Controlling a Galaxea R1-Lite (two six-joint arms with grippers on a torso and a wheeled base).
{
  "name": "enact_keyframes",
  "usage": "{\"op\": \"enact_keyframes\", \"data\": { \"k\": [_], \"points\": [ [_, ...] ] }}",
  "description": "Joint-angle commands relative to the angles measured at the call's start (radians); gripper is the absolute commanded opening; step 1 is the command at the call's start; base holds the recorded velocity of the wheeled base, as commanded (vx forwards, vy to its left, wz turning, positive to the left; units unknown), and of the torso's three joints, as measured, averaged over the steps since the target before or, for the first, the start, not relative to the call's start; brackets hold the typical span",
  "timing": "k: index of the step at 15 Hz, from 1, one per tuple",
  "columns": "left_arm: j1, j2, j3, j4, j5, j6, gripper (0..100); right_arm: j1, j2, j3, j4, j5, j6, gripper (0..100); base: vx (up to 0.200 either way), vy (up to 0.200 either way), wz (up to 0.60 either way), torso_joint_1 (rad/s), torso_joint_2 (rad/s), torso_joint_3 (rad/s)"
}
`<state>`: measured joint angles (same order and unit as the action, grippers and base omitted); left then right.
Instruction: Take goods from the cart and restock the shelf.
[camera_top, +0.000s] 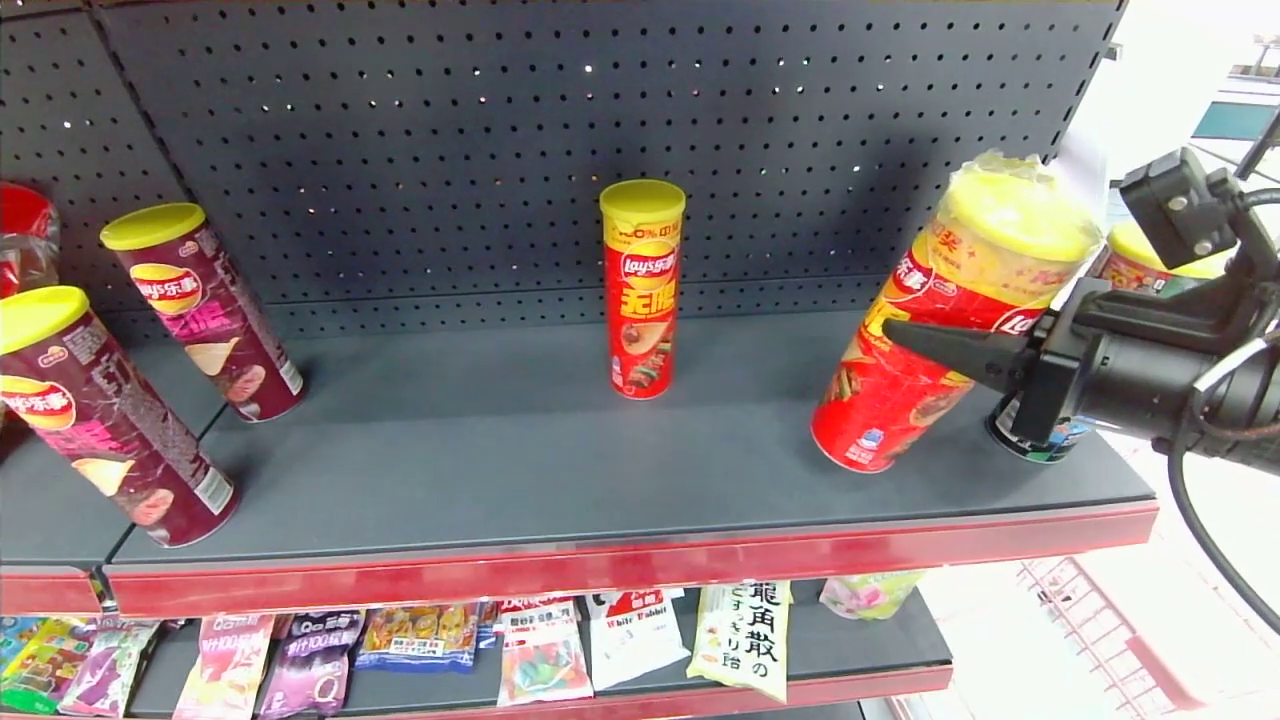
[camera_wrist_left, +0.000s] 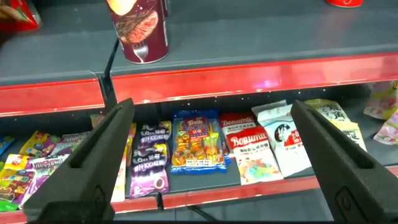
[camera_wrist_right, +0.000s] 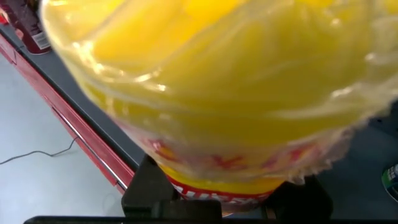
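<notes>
A red chips can (camera_top: 940, 300) with a yellow lid under clear wrap leans at the right end of the grey upper shelf (camera_top: 520, 460). Its base is at or just above the board. My right gripper (camera_top: 960, 355) is shut on the can's middle, with one black finger across the front. The right wrist view shows the wrapped lid (camera_wrist_right: 217, 74) close up above the right gripper (camera_wrist_right: 230, 199). My left gripper (camera_wrist_left: 211, 107) hangs open and holds nothing, in front of the lower shelf, below the red shelf edge (camera_wrist_left: 249, 74).
One red can (camera_top: 642, 290) stands upright mid-shelf. Two maroon cans (camera_top: 205, 310) (camera_top: 95, 420) stand at the left. Another can (camera_top: 1150, 265) is behind my right arm. Snack bags (camera_top: 540, 650) (camera_wrist_left: 199, 140) line the lower shelf. Free board lies between the cans.
</notes>
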<state>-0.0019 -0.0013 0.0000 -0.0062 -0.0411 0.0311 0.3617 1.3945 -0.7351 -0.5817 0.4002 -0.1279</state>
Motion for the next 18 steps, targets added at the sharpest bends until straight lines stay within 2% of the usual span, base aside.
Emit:
{"op": "enact_keyframes", "data": {
  "k": [1, 7, 8, 9, 10, 11, 12, 13, 14, 15, 17, 18],
  "points": [
    [-0.001, 0.001, 0.0, 0.002, 0.001, -0.003, 100, 0.003, 0.0, 0.006, 0.0, 0.0, -0.003, 0, 0.0, 0.0, 0.0, 0.0, 0.0, 0.0],
    [-0.007, 0.018, 0.0, 0.0, 0.0, -0.002, 100, 0.005, 0.023, 0.01, -0.001, 0.003, -0.004, 0, 0.0, 0.0, 0.0, 0.0, 0.0, 0.0],
    [-0.007, 0.015, 0.0, -0.003, -0.013, 0.02, 100, 0.011, 0.028, 0.01, -0.004, 0.003, -0.01, 0, 0.0, 0.0, 0.0, 0.0, 0.0, 0.0],
    [-0.006, 0.01, -0.015, -0.008, -0.053, 0.056, 100, 0.011, 0.031, 0.005, -0.004, 0.003, -0.01, 0, 0.0, 0.0, 0.0, 0.0, 0.0, 0.0],
    [-0.007, 0.049, -0.078, -0.008, -0.082, 0.058, 100, 0.013, 0.041, 0.0, -0.004, 0.003, -0.012, 0, 0.0, 0.0, 0.0, 0.0, 0.0, 0.0],
    [-0.007, 0.268, -0.279, -0.006, -0.105, 0.036, 100, 0.014, 0.054, -0.01, -0.004, 0.0, -0.013, 0, 0.0, 0.0, 0.0, 0.0, 0.0, 0.0],
    [-0.021, 0.342, -0.365, -0.008, -0.138, 0.015, 100, 0.016, 0.066, -0.017, -0.004, 0.0, -0.018, 0, 0.0, 0.0, 0.0, 0.0, 0.0, 0.0],
    [-0.049, 0.425, -0.426, -0.006, -0.221, 0.026, 100, 0.022, 0.07, -0.017, -0.006, -0.001, -0.035, 0, 0.0, 0.0, 0.0, 0.0, 0.0, 0.0],
    [-0.052, 0.512, -0.459, -0.011, -0.267, 0.073, 100, 0.022, 0.069, -0.017, -0.009, -0.004, -0.036, 0, 0.0, 0.0, 0.0, 0.0, 0.0, 0.0],
    [-0.055, 0.615, -0.518, -0.011, -0.284, 0.125, 100, 0.022, 0.061, -0.018, -0.009, -0.006, -0.036, 0, 0.0, 0.0, 0.0, 0.0, 0.0, 0.0],
    [-0.079, 0.814, -0.687, -0.011, -0.316, 0.153, 100, 0.023, 0.063, -0.027, -0.009, -0.009, -0.035, 0, 0.0, 0.0, 0.0, 0.0, 0.0, 0.0],
    [-0.119, 0.929, -0.788, -0.011, -0.318, 0.153, 100, 0.023, 0.07, -0.035, -0.007, -0.021, -0.035, 0, 0.0, 0.0, 0.0, 0.0, 0.0, 0.0]
  ]
}}
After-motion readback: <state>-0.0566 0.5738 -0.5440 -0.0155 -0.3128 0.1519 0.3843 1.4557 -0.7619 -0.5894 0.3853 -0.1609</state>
